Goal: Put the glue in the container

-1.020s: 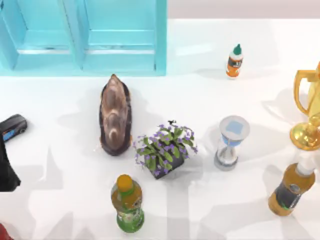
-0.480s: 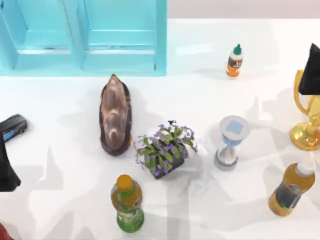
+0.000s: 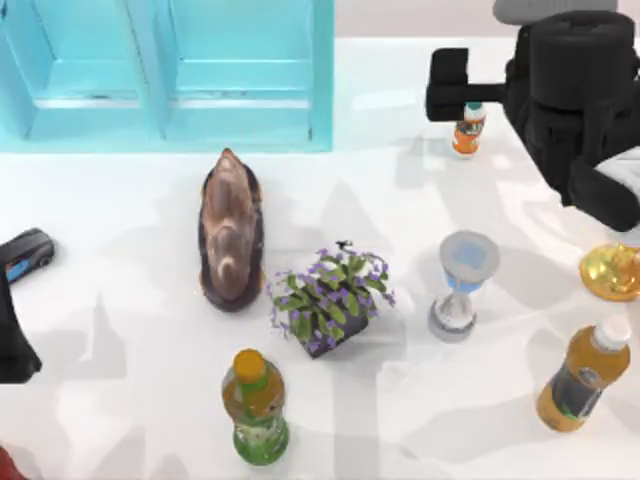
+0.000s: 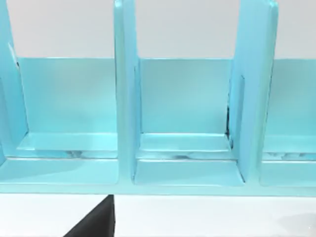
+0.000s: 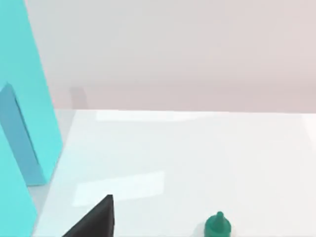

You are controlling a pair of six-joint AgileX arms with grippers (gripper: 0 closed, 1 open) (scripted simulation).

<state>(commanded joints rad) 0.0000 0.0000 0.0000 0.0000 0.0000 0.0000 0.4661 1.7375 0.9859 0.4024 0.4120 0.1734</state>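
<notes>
Top view: right arm reaches in from the upper right corner, its right gripper (image 3: pixel 462 88) positioned over the glue (image 3: pixel 467 128), which stands upright on the white tabletop (image 3: pixel 120 400) in the far right region, to the right of the container (image 3: pixel 322 80). The dark gripper body covers the bottle's cap from above; orange body and dark label remain visible below it. Whether the fingers are apart or together: cannot tell. Right wrist view: pointed green cap of the glue (image 5: pixel 217 228) at the frame edge, one dark finger (image 5: pixel 96 221) beside it and not touching it, turquoise container wall (image 5: pixel 22 123) off to the side. Container sits at the far left of the tabletop, open turquoise compartments separated by upright dividers, as seen in the left wrist view (image 4: pixel 185 173). Left arm parked at the left edge of the tabletop, its gripper state cannot be told. Other items: brown shell-like object (image 3: pixel 231 230), potted purple flowers (image 3: pixel 331 300), hourglass (image 3: pixel 459 285), yellow-capped drink bottle (image 3: pixel 256 405), amber drink bottle (image 3: pixel 583 375), gold trophy (image 3: pixel 612 268), small dark toy car (image 3: pixel 24 254)
</notes>
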